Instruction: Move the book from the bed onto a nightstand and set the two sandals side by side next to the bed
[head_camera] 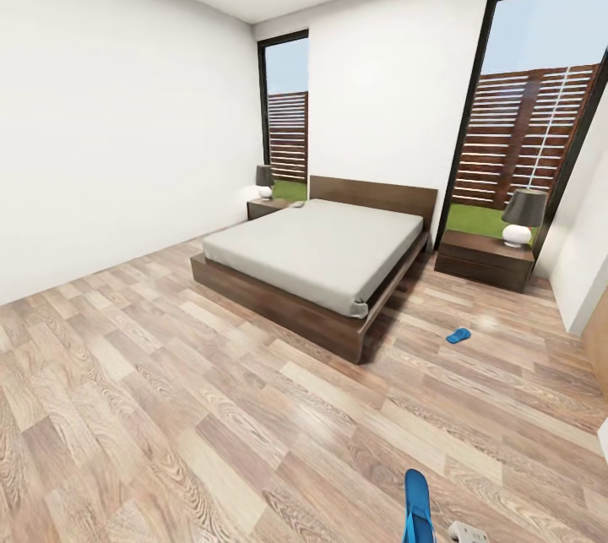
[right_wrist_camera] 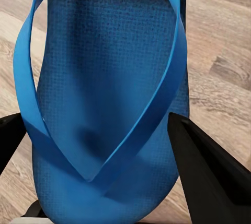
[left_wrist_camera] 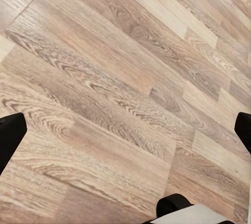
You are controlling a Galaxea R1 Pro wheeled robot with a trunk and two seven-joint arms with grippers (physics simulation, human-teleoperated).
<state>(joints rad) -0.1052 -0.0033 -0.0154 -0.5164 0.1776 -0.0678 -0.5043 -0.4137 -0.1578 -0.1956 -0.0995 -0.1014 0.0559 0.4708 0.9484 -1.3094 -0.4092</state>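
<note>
Left gripper (left_wrist_camera: pixel 125 130) above floor
Its two dark fingertips (left_wrist_camera: pixel 10 135) stood wide apart over the wood-plank floor (left_wrist_camera: pixel 120 62), nothing between them.

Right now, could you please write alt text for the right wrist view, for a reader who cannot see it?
A bright blue sandal fills the close-up, its two straps meeting in a V over the textured footbed, held between the right gripper's dark fingers. Pale brown wood-plank floor shows behind it.
</note>
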